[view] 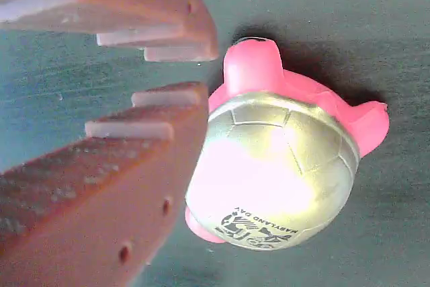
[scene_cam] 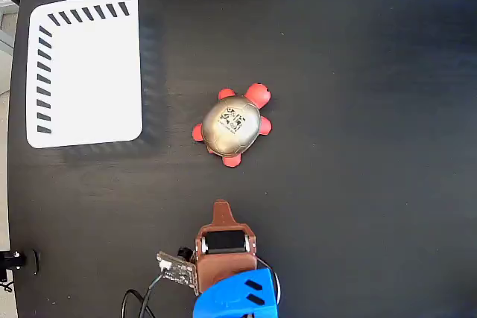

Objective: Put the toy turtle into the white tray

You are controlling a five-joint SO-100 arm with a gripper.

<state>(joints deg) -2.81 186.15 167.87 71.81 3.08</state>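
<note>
The toy turtle [scene_cam: 232, 126] lies on the black table near the middle, its gold-silver shell up and showing a dark printed mark, its red-orange head pointing up-right. In the wrist view the turtle [view: 282, 166] fills the right half, just past my fingertips. My brown gripper [scene_cam: 221, 206] sits below the turtle in the fixed view, a short gap away and not touching it. Seen from the wrist, my gripper [view: 201, 70] is shut, only a thin slit between its fingers and nothing held. The white tray [scene_cam: 86, 68], with black slanted slots along its top and left edges, lies at the upper left with nothing in it.
The arm's blue body [scene_cam: 238, 296] and a small circuit board with cables [scene_cam: 175, 269] sit at the bottom edge. The table's left edge [scene_cam: 15, 184] runs close beside the tray.
</note>
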